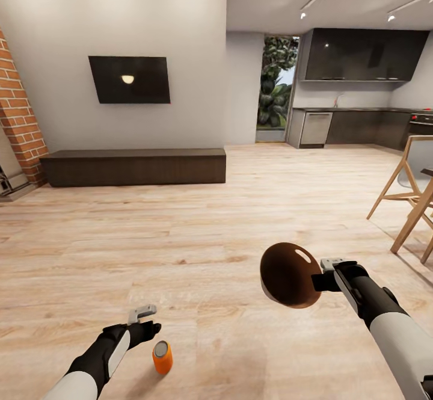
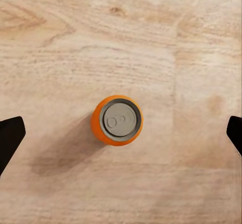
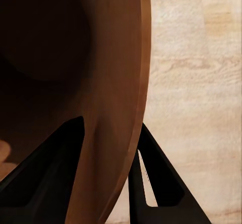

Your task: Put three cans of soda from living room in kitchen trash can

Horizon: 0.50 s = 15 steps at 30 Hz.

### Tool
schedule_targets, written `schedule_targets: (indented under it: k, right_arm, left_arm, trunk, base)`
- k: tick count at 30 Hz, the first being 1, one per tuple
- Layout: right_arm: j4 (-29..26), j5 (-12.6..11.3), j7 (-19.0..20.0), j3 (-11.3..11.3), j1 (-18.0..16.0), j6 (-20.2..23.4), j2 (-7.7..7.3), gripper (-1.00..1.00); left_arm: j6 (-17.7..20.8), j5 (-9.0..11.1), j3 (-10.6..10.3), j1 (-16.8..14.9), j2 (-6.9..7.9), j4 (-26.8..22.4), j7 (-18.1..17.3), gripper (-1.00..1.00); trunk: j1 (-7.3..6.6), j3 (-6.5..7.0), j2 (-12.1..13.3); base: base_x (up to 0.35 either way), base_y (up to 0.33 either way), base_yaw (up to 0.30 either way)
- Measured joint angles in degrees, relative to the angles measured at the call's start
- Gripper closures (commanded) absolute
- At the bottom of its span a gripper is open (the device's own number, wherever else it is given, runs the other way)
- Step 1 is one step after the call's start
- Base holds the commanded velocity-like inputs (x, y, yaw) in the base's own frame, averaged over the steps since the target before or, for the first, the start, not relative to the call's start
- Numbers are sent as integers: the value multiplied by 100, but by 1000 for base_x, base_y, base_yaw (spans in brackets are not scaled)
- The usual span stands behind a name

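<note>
One orange can of soda (image 1: 162,356) stands upright on the wood plank floor of the living room; the left wrist view looks straight down on its grey top (image 2: 120,120). My left gripper (image 1: 150,329) hovers open above it and slightly to its left, its dark fingertips (image 2: 10,138) spread wide on either side of the can without touching it. My right gripper (image 1: 319,281) is shut on the rim of the tash can (image 1: 288,275), held in the air with its copper-brown mouth tipped toward the camera. In the right wrist view the fingers (image 3: 50,183) pinch the bin's wall (image 3: 111,82).
A long dark low bench (image 1: 135,166) stands under the black wall TV (image 1: 129,79), with the brick chimney (image 1: 21,114) at the left. The kitchen cabinets (image 1: 361,126) lie far right. Wooden chair legs (image 1: 412,201) stand at the right edge.
</note>
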Motion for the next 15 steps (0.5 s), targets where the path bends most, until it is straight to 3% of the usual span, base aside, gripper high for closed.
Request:
schedule_targets:
  k: [8,15]
  right_arm:
    - [-1,18,-3,3,-1,-2,0,100]
    - [-1,10,-3,4,0,-1,0,100]
  left_arm:
    - [-6,3,-39,4,-16,0,151,-100]
    - [-74,1,-60,6,-46,0,193,-100]
  trunk:
    - [0,0,0]
    - [0,0,0]
  base:
    - [284,-113,0]
    - [67,-33,0]
